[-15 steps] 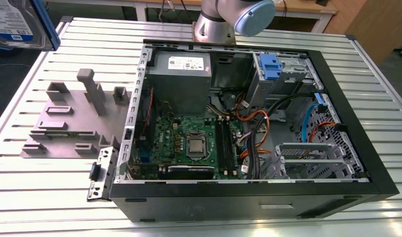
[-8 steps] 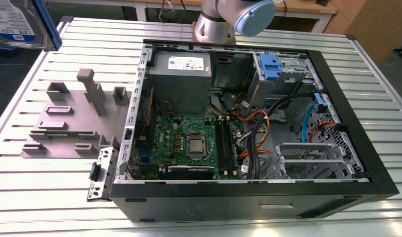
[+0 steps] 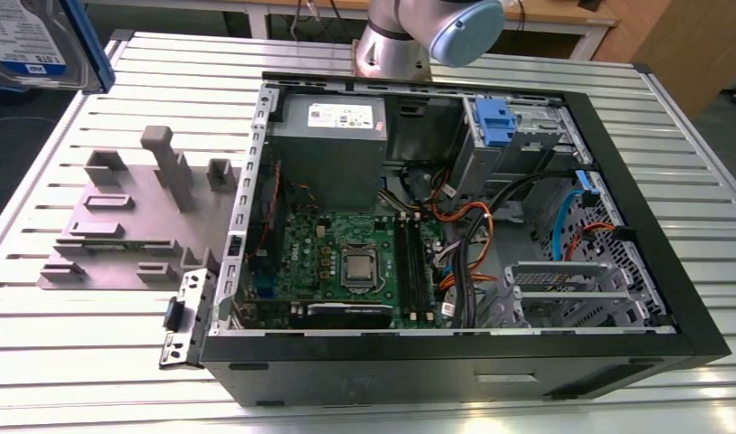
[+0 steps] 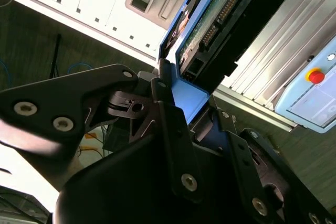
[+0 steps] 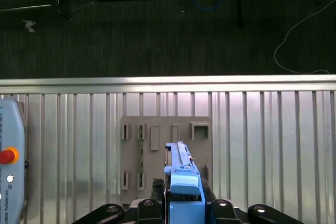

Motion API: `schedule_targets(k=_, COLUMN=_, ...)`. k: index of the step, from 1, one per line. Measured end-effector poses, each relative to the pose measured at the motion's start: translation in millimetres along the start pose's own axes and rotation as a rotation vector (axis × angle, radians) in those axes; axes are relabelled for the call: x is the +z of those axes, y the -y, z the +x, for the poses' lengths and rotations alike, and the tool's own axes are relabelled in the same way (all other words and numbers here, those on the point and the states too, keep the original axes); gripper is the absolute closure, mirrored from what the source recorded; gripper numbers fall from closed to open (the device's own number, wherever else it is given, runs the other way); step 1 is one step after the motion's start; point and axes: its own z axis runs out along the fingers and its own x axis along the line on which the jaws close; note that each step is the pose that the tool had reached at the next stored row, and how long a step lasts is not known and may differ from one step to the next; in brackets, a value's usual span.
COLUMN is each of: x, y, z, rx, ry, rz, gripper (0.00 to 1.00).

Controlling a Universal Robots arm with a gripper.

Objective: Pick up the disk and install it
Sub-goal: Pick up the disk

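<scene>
**Item:** disk [image 3: 31,38], a silver drive in a blue carrier frame.
**Location:** aloft at the exterior view's left, above the edge of the ribbed surface [image 3: 79,362] and well apart from the open computer case [image 3: 465,371]. In the first wrist view it was edge-on over the grey fixture tray [image 5: 157,156].
**Tool** [image 5: 184,207]: pinched the disk's carrier from both sides.
**Handling note:** the carry likely called for a firm, square pinch, with the drive clear of the tray's posts.

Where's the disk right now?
The disk is held in the gripper, at the top corner of the exterior view's left, apart from the open computer case. The first wrist view shows it edge-on over the grey fixture.
</scene>
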Motion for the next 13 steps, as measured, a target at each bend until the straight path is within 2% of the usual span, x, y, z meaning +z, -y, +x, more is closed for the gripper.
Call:
schedule_targets(k=6, x=0.7, y=4.3, z=4.4, rx=0.0, ry=-0.0073, rz=0.0001, gripper=0.64)
schedule_targets(k=13, x=3.3, y=12.6, z=12.7, rx=0.0, ry=-0.0087, rz=0.0, gripper=0.64)
